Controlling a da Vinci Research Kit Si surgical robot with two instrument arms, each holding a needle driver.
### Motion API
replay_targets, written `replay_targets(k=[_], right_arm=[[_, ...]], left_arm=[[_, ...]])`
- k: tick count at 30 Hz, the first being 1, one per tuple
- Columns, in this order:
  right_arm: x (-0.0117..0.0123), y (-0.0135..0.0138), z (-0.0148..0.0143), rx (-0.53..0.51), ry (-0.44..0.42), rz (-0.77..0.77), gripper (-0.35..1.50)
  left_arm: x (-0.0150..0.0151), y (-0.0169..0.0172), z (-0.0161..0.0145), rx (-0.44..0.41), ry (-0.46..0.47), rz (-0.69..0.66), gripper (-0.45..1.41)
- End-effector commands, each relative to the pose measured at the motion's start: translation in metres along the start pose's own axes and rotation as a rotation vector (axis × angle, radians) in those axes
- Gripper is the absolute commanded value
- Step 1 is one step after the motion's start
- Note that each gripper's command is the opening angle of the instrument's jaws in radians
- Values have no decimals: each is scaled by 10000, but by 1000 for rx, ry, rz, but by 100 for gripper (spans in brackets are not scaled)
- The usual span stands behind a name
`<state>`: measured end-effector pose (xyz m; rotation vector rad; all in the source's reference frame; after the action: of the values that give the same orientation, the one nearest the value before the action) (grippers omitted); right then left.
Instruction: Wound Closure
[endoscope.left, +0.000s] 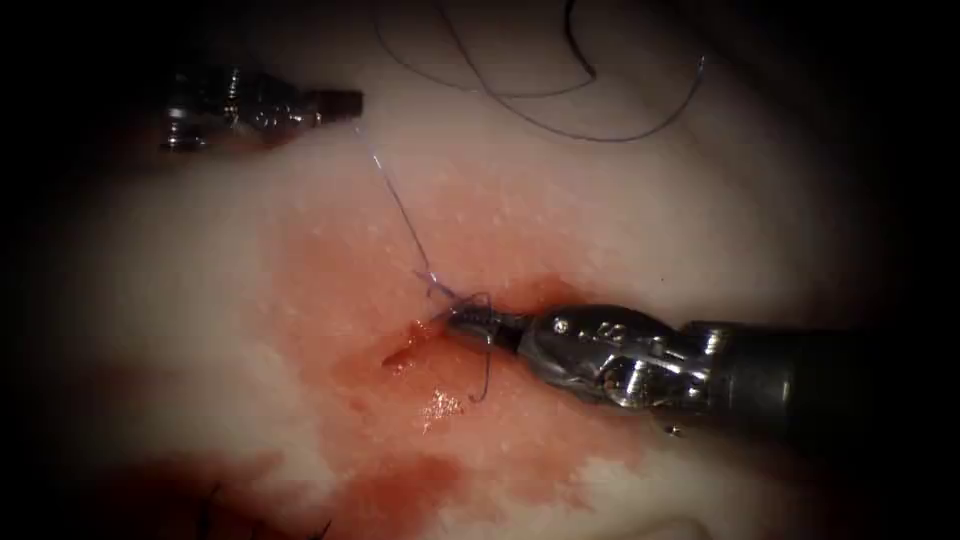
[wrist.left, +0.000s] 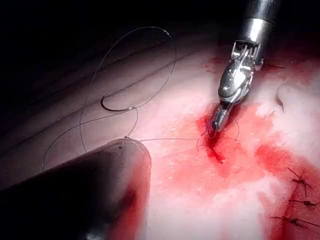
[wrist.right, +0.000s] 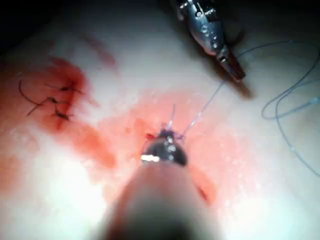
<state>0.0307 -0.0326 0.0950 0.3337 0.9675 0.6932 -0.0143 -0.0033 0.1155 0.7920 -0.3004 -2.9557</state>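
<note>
Two tools were on the thread (endoscope.left: 398, 205). The needle (wrist.left: 117, 107) lay loose on the tissue (endoscope.left: 700, 210), well away from the cut (endoscope.left: 405, 350), held by neither tool and not in the tissue. Its curve shows clearly in the left wrist view, thread looping wide around it. In the endoscope view those slack loops lay along the far edge of the tissue. My right tool (endoscope.left: 462, 320) came in from the right and its jaws were closed on the thread at the knot, right at the cut, tips touching the tissue. A short thread tail curled down just beside them. My left tool (endoscope.left: 345, 100) sat up left of the cut, jaws closed on the thread, the strand running taut between the two tools. Red fluid (endoscope.left: 380, 400) spread around the cut and toward the near edge. Earlier stitches (wrist.right: 55, 102) sat well apart. Open pale tissue lay left of the cut.
</note>
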Motion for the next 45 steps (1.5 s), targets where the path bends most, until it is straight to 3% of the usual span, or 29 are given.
replay_targets(k=[1, 10, 13, 24, 28, 33, 45], right_arm=[[-4, -8, 3, 11, -2, -4, -35], [-16, -29, -3, 66, -17, -15, -35], [-31, -36, -11, 88, -33, -17, -35], [-54, -56, -30, 133, -42, -45, -35], [-59, -62, -33, 155, -48, -36, -35], [-72, -87, -58, 186, -74, -40, -35], [-86, -96, -74, 206, -82, -18, -35]], left_arm=[[-1, -5, 10, 1, 0, -1, -45], [-18, -37, 25, 15, -7, -25, -45], [-21, -57, 30, 32, -4, -43, -45], [-38, -82, 56, 51, -13, -49, -45], [-46, -81, 66, 60, -18, -44, -45], [-55, -72, 81, 79, -33, -50, -45], [-59, -80, 90, 85, -41, -55, -45]])
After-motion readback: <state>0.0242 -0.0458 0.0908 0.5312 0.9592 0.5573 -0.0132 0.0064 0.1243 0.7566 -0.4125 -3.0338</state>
